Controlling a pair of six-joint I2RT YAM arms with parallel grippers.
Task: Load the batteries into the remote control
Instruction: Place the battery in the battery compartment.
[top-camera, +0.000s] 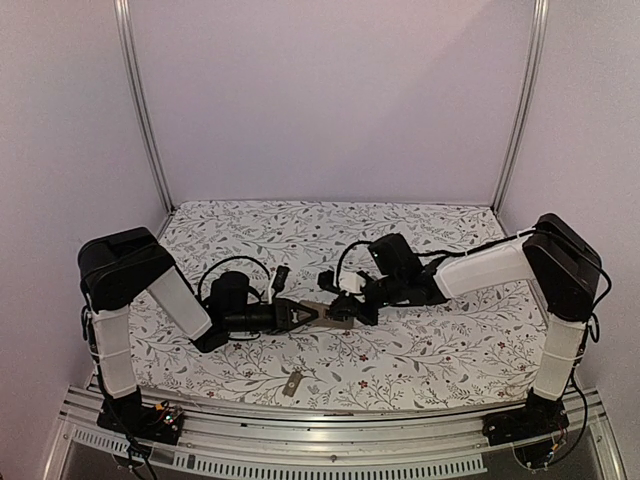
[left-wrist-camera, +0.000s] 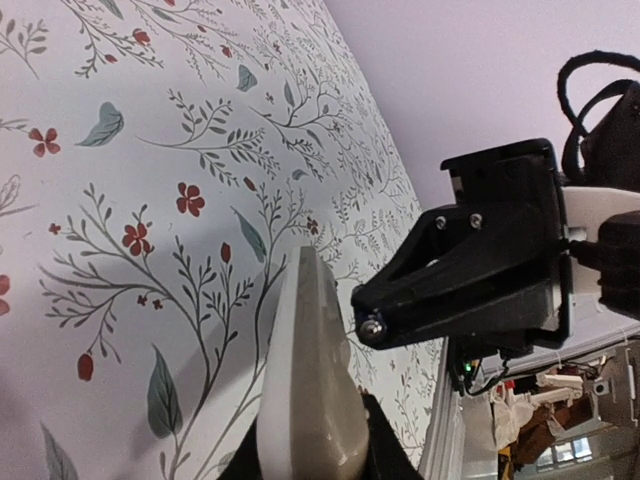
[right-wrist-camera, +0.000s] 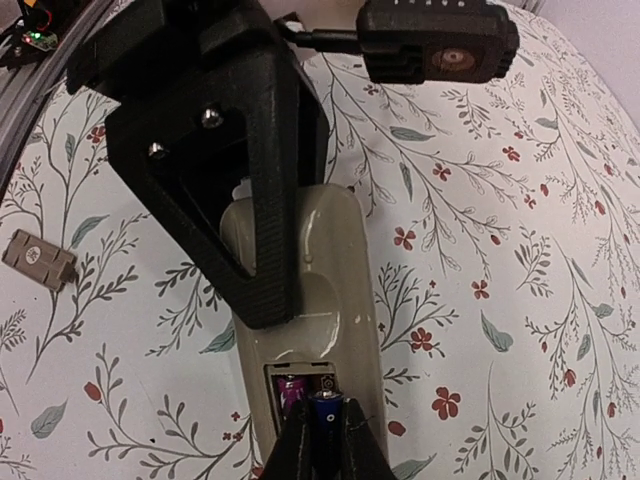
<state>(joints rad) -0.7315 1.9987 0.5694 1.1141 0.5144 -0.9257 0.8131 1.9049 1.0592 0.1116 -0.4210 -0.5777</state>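
The remote control (right-wrist-camera: 325, 270) is held above the table with its grey-tan underside up, and my left gripper (top-camera: 303, 315) is shut on one end of it. One black left finger (right-wrist-camera: 262, 190) crosses its underside. In the left wrist view the remote control (left-wrist-camera: 305, 370) shows edge-on. Its battery compartment (right-wrist-camera: 300, 385) is open, and a purple battery (right-wrist-camera: 290, 392) lies in the left slot. My right gripper (right-wrist-camera: 325, 425) is shut on a blue battery (right-wrist-camera: 325, 408), whose tip is at the right slot. That battery's metal end (left-wrist-camera: 372, 328) sticks out of the right gripper (left-wrist-camera: 390, 310).
The small grey-tan cover piece (right-wrist-camera: 38, 260) lies flat on the flowered cloth, near the table's front edge (top-camera: 291, 384). The left wrist camera housing (right-wrist-camera: 435, 45) hangs beyond the remote. An aluminium rail (top-camera: 330, 420) borders the front of the table.
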